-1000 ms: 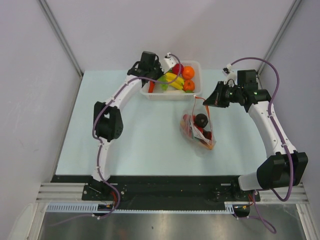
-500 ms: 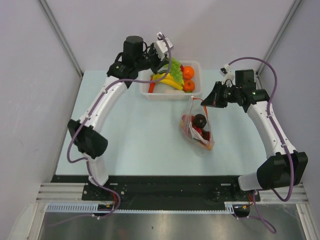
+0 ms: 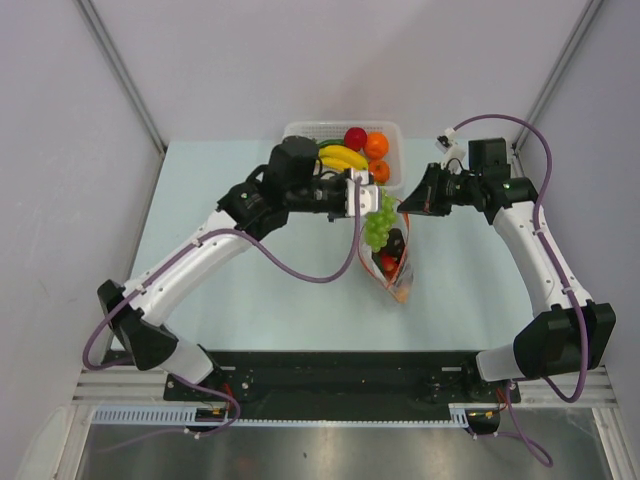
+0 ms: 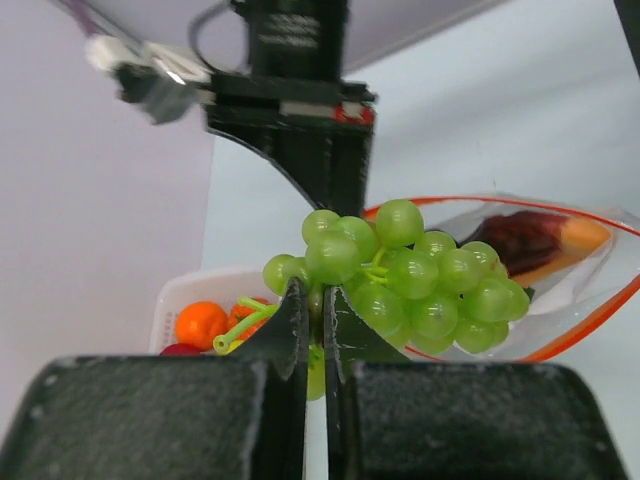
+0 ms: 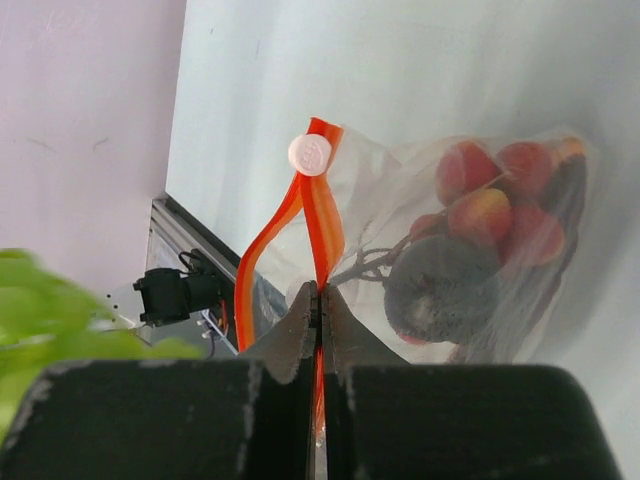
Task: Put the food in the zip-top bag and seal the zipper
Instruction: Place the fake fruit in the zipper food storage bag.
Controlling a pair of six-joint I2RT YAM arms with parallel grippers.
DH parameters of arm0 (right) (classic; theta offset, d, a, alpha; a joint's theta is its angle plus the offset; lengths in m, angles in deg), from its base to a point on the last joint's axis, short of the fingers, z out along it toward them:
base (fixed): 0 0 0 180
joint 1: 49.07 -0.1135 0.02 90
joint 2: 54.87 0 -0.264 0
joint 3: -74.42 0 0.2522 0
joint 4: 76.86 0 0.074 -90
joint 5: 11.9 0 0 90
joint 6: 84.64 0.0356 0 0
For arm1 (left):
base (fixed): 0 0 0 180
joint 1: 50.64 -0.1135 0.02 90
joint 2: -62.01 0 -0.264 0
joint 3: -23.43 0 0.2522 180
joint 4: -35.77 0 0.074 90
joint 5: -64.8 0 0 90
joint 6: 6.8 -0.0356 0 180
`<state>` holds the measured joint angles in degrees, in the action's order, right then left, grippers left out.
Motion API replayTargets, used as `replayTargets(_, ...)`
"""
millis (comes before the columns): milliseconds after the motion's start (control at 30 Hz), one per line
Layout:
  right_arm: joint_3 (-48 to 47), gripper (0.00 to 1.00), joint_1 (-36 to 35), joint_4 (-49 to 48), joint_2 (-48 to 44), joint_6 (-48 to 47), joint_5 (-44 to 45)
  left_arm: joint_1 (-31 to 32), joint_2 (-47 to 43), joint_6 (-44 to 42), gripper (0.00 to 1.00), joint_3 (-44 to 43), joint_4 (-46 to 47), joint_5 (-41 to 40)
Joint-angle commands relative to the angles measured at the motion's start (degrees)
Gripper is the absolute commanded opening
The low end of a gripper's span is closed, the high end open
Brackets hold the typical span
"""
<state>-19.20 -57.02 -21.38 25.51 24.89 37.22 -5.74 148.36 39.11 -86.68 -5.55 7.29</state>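
We count two grippers, one zip-top bag (image 3: 392, 268), one white basket (image 3: 396, 129) and one bunch of green grapes (image 3: 378, 222) on the pale table (image 3: 250, 270). The left gripper (image 3: 362, 197) reaches in from the left, its jaws clenched on the stem of the grapes, and in the left wrist view the bunch (image 4: 410, 280) hangs just past the fingertips of that gripper (image 4: 315, 310), in front of the bag's open, orange-red-rimmed mouth (image 4: 590, 300). From above, the grapes sit over the far end of the bag, between the two grippers. The right gripper (image 3: 412, 200) comes from the right with its jaws pinched tight on the zipper (image 5: 318, 215), holding up the far edge of the bag; one white slider tab (image 5: 310, 154) sits at the top of the strip just beyond its fingertips (image 5: 318, 300). The bag lies right of the table's middle, just near of the basket, trailing from the right jaws toward the near side. Through the clear plastic (image 5: 390, 190) we see one dark round piece (image 5: 440, 285) and at least four red-orange round fruits (image 5: 480, 215). In the basket at the far edge we can count two oranges (image 3: 376, 145), two bananas (image 3: 342, 157) and one red round fruit (image 3: 354, 137)
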Motion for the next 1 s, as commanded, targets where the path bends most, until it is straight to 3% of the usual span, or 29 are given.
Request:
replayTargets(0, -2.59, 0.0, -0.4, -1.72, -1.01, 1.12, -3.32, 3.08, -0.83, -8.28, 0.0, 3.63, 0.13, -3.48)
replayTargets(200, -1.89, 0.0, -0.58, -1.99, -1.45, 1.04, -4.29, 6.07, 2.42, -10.3, 0.0, 6.7, -1.01, -5.68)
replayTargets(300, -1.45, 0.0, -0.58, -1.9, -1.8, 0.86, -4.29, 6.51, 3.83, -13.1, 0.08, 6.89, -3.64, -3.5)
replayTargets(400, -1.18, 0.0, -0.58, -1.81, -1.89, 0.25, -4.12, 6.6, 5.58, -14.79, 0.42, 3.47, -8.91, 1.59)
replayTargets(433, -1.18, 0.0, -0.49, -1.64, -1.89, -0.36, -4.12, 6.6, 6.11, -13.92, 0.58, 2.67, -9.1, 1.61)
replayTargets(533, -1.53, 0.0, -0.49, -0.5, -2.16, -1.77, -3.5, 6.25, 9.18, -10.84, 0.71, -3.19, -11.9, 0.65)
replayTargets(633, -0.83, 0.0, 0.73, 1.0, -2.68, -3.79, -3.06, 1.35, 11.12, -4.88, 0.78, -10.24, -13.23, 5.63)
replayTargets(733, -0.3, 0.0, 2.23, 1.53, -3.03, -4.32, -3.06, -4.45, 11.3, 9.6, 0.81, -14.73, -5.96, 10.73)
replayTargets(767, -0.04, 0.0, 3.1, 1.62, -3.04, -4.5, -3.15, -5.78, 11.39, 18.87, 0.82, -14.82, -2.72, 10.4)
replayTargets(800, 0.05, 0.0, 3.46, 1.62, -2.95, -4.5, -3.15, -6.92, 12.0, 23.14, 0.83, -14.3, 4.45, 9.18)
replayTargets(867, 0.14, 0.0, 3.81, 1.53, -2.86, -4.67, -2.8, -9.57, 13.75, 31.83, 0.83, -14.03, 9.07, 2.78)
replayTargets(967, -0.13, 0.0, 4.08, 1.53, -2.6, -4.68, -2.19, -11.24, 22.7, 39.92, 0.81, -21.13, 7.43, -10.98)
